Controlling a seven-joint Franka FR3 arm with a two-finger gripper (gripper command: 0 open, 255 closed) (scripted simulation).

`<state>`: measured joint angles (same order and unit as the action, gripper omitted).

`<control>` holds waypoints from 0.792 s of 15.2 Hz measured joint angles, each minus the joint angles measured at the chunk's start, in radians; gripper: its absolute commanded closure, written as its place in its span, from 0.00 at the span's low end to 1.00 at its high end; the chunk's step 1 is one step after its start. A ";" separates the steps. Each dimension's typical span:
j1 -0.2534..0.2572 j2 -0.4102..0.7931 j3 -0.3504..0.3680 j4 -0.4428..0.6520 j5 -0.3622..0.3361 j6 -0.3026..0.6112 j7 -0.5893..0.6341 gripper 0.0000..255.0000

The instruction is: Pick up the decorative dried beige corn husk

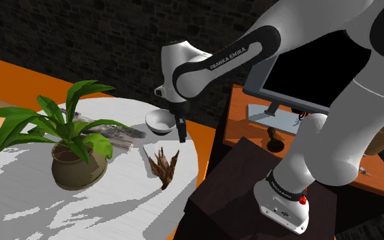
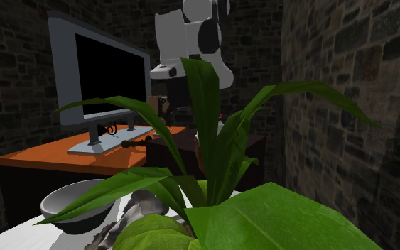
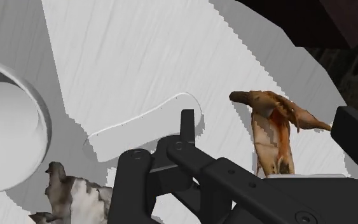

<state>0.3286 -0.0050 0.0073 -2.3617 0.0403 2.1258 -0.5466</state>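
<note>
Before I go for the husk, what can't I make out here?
1. How high the gripper is above the table: unclear in the shoulder view.
2. Lower end of the husk: wrist view, the gripper covers it.
3. The mottled grey object: shoulder view, plant leaves cover part; wrist view, cut by the edge.
4. The bowl: wrist view, cut by the edge; second exterior view, a leaf crosses it.

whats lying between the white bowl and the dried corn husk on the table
A flat white oblong piece lies on the white table between the bowl and the corn husk, touching neither; the wrist view shows it.
</note>
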 measured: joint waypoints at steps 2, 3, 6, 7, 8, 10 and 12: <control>0.020 0.054 0.020 0.006 0.003 0.028 -0.042 0.00; 0.029 0.077 0.030 0.003 0.003 0.044 -0.065 0.00; 0.050 0.145 0.055 0.011 0.000 0.080 -0.119 0.00; 0.052 0.154 0.058 0.011 -0.001 0.087 -0.125 0.00; 0.053 0.167 0.059 0.013 -0.002 0.097 -0.129 0.00; 0.054 0.190 0.060 0.010 -0.003 0.122 -0.131 0.00; 0.056 0.214 0.060 0.009 -0.004 0.146 -0.130 0.00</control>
<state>0.3842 0.2092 0.0675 -2.3525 0.0363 2.2722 -0.6769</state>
